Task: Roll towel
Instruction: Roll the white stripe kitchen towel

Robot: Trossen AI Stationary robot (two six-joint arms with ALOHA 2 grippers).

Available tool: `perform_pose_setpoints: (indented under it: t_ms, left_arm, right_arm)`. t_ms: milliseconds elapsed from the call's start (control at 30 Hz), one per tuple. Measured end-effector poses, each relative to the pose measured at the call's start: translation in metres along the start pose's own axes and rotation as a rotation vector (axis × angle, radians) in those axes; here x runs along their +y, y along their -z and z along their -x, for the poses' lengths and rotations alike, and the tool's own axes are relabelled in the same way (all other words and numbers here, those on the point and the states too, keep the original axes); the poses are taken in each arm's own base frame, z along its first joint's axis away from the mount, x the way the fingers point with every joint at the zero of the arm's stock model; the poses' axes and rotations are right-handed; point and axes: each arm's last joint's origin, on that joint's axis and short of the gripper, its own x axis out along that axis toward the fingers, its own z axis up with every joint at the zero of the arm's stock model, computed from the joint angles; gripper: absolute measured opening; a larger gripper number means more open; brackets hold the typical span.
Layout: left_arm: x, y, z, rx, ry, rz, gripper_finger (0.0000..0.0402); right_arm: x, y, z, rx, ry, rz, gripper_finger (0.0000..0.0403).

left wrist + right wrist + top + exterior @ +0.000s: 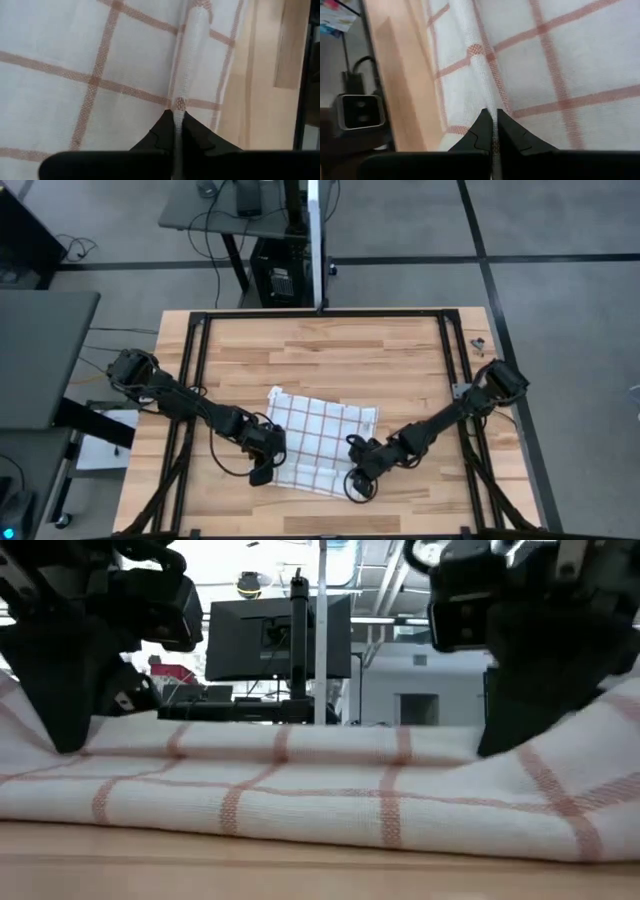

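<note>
Wooden table (400,350): both hands pinch towel (320,430) fold; no legible writing.

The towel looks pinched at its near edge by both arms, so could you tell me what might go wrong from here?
1. Each gripper, left and right, pinches only a thin ridge of the towel, so it may slip out.
2. The towel lies skewed on the table, so the roll may come out crooked.
</note>
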Motion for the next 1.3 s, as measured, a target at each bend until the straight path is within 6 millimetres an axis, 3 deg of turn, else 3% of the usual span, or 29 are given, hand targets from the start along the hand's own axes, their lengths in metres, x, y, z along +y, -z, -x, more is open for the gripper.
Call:
perform_pose_setpoints:
  t_ms: [467,700,900,1100,1233,1300]
  left_arm:
    - [0.005,-0.001,0.0,-0.039,-0.09,0.009,0.0001]
    - [0.006,-0.001,0.003,-0.001,-0.116,0.011,0.0061]
    - [0.001,-0.016,0.031,0.011,-0.218,-0.06,0.0113]
    - [-0.008,-0.033,0.065,-0.08,-0.396,-0.146,0.0119]
    - [-0.016,-0.032,0.072,-0.098,-0.26,-0.161,0.0113]
    - [-0.018,-0.024,0.07,-0.091,-0.184,-0.168,0.0109]
  right_arm:
    - [-0.011,-0.007,0.0,-0.001,0.065,0.01,0.0013]
    - [-0.02,-0.014,0.004,0.013,0.115,-0.018,0.0074]
    - [-0.02,-0.028,0.031,-0.009,0.115,0.005,0.0121]
    - [-0.015,-0.045,0.066,-0.096,0.047,-0.016,0.0133]
    - [0.0,-0.05,0.075,-0.176,-0.073,-0.004,0.013]
    - [0.008,-0.048,0.069,-0.188,-0.137,0.01,0.012]
